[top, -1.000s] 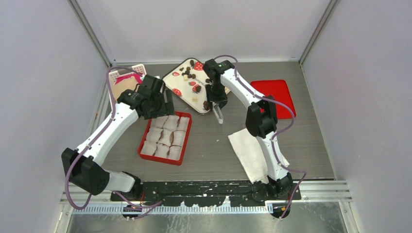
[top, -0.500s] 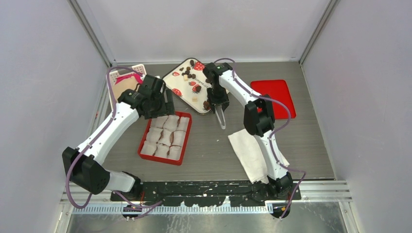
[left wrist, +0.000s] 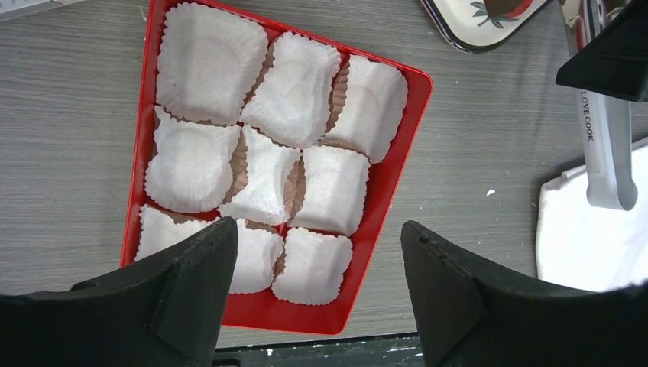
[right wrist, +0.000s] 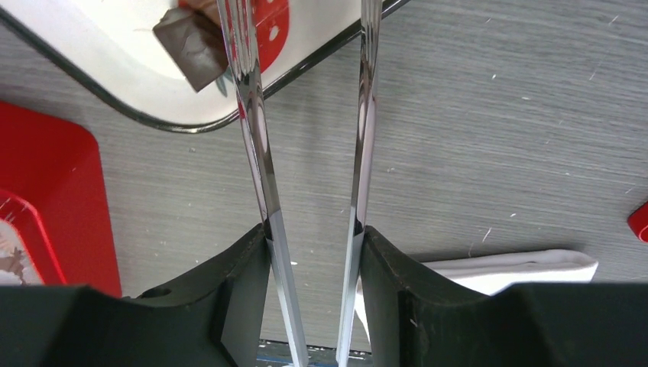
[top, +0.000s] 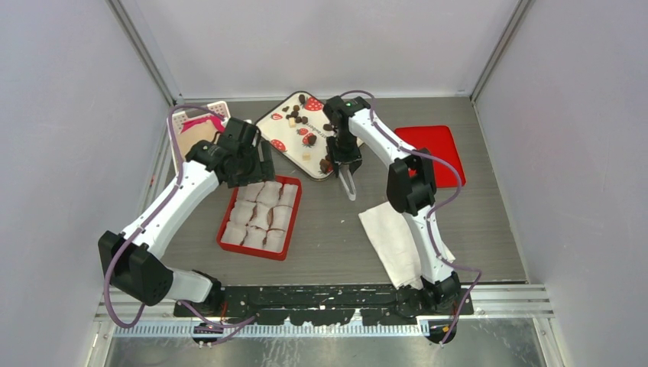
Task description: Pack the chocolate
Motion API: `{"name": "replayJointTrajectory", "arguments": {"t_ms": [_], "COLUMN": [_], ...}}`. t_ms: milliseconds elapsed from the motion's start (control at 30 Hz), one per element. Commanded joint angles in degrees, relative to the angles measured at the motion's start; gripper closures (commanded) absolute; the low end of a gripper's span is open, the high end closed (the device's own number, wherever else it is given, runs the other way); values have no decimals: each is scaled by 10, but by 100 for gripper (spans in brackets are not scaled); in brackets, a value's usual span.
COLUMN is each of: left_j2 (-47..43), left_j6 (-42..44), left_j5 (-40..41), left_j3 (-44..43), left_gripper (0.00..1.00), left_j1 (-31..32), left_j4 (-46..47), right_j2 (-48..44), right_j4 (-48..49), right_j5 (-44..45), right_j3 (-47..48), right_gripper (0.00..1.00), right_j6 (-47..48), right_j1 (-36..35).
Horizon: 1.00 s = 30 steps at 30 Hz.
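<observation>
As right tool grips tongs, its arm angles toward tray.

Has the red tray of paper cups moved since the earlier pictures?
No. The red tray stays in the same place and at the same angle beside the strawberry plate.

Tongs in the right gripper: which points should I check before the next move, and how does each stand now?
1. Tongs held by right gripper: ok, both arms sit between the fingers.
2. Tong arms apart: ok.
3. Chocolate piece inside the gap: not ok, it lies outside one arm, on the strawberry tray.
4. Red box with paper cups ready: ok.
5. Left gripper free: ok, open, holding nothing.
6. Tong tips: cannot tell, out of frame.
</observation>
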<state>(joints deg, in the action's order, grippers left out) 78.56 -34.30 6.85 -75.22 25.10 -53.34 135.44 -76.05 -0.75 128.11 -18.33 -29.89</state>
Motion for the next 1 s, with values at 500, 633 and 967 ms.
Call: {"name": "replayJointTrajectory", "arguments": {"t_ms": [500, 633, 967], "left_j2": [26, 28, 31], "left_j6": [0, 2, 2], "left_j5": [-3, -2, -2], "left_j3": [-31, -33, -34], "left_gripper": [21, 21, 21], "left_j1": [-3, -3, -3], "left_j4": [23, 22, 20], "right_j2": [-16, -1, -10], "right_j4": [-27, -30, -15], "right_j5": [-19, -8, -47], "right_j3": [16, 34, 31], "right_gripper": [50, 51, 51], "right_j6": [44, 41, 58], "right_j1": [0, 9, 12]}}
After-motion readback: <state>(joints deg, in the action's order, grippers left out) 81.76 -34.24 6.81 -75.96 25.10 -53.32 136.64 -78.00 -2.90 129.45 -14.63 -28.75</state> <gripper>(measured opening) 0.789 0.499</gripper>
